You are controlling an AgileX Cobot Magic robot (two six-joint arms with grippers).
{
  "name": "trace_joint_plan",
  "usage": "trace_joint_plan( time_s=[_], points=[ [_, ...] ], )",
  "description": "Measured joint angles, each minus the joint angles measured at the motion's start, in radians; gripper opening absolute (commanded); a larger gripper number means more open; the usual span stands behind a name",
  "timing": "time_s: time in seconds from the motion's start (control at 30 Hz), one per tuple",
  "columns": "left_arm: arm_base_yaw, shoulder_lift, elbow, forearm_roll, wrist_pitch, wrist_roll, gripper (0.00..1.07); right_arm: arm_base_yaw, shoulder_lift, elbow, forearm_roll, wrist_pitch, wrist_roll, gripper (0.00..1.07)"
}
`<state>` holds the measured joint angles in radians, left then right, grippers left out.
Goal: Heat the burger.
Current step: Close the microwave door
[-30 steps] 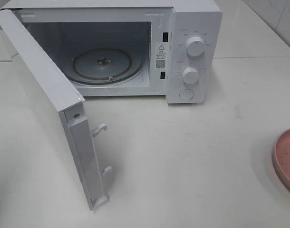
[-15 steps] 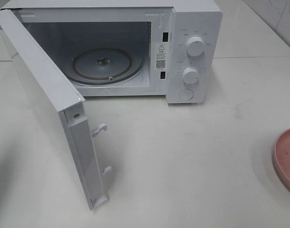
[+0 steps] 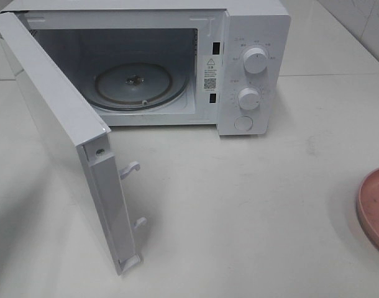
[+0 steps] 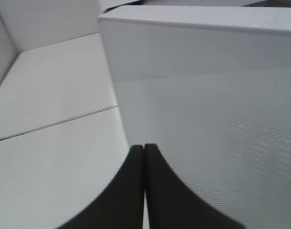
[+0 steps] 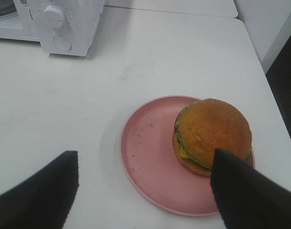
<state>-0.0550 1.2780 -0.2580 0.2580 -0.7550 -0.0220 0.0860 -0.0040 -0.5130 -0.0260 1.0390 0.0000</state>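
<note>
The left fingers (image 4: 144,157) are pressed shut on nothing, just beside the door (image 3: 65,143) of the microwave (image 3: 251,37), which is swung wide open over the counter (image 3: 239,211). The right fingers (image 5: 26,191) are spread wide above the plate (image 5: 145,152), on which the burger (image 5: 212,136) is seated toward one edge, untouched.

We see a white box-shaped microwave (image 3: 251,37) with a smooth, glossy shell, a clear glass turntable (image 3: 140,84), and a finely dotted door panel (image 4: 222,143). The round pink plate (image 5: 150,157) looks matt, scuffed plastic; the golden-brown burger (image 5: 212,136) bun appears softly glossy.
</note>
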Motion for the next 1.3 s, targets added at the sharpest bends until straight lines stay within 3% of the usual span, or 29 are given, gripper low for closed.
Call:
trace_joint_plan(
  time_s=[0.03, 0.07, 0.13, 0.3, 0.33, 0.43, 0.5, 0.67, 0.7, 0.87, 1.3],
  points=[
    [0.0, 0.043, -0.007, 0.074, -0.049, -0.051, 0.0, 0.0, 0.0, 0.0, 0.0, 0.0, 0.0, 0.76],
    [0.0, 0.043, -0.007, 0.074, -0.049, -0.051, 0.0, 0.0, 0.0, 0.0, 0.0, 0.0, 0.0, 0.76],
    [-0.01, 0.101, -0.037, 0.165, -0.114, -0.113, 0.0, 0.0, 0.0, 0.0, 0.0, 0.0, 0.0, 0.76],
    [-0.083, 0.17, -0.071, 0.182, -0.134, -0.126, 0.0, 0.0, 0.0, 0.0, 0.0, 0.0, 0.0, 0.76],
    [-0.122, 0.198, -0.083, 0.148, -0.131, -0.109, 0.0, 0.0, 0.0, 0.0, 0.0, 0.0, 0.0, 0.76],
    [-0.142, 0.211, -0.091, 0.133, -0.131, -0.103, 0.0, 0.0, 0.0, 0.0, 0.0, 0.0, 0.0, 0.76],
    [-0.243, 0.271, -0.135, 0.059, -0.14, -0.071, 0.0, 0.0, 0.0, 0.0, 0.001, 0.0, 0.0, 0.76],
    [-0.329, 0.317, -0.179, -0.047, -0.147, -0.036, 0.0, 0.0, 0.0, 0.0, 0.001, 0.0, 0.0, 0.76],
    [-0.369, 0.34, -0.209, -0.106, -0.147, -0.014, 0.0, 0.0, 0.0, 0.0, 0.001, 0.0, 0.0, 0.76],
    [-0.467, 0.411, -0.295, -0.225, -0.148, 0.046, 0.0, 0.0, 0.0, 0.0, 0.001, 0.0, 0.0, 0.76],
    [-0.6, 0.587, -0.542, -0.443, -0.148, 0.138, 0.0, 0.0, 0.0, 0.0, 0.001, 0.0, 0.0, 0.76]
  ],
)
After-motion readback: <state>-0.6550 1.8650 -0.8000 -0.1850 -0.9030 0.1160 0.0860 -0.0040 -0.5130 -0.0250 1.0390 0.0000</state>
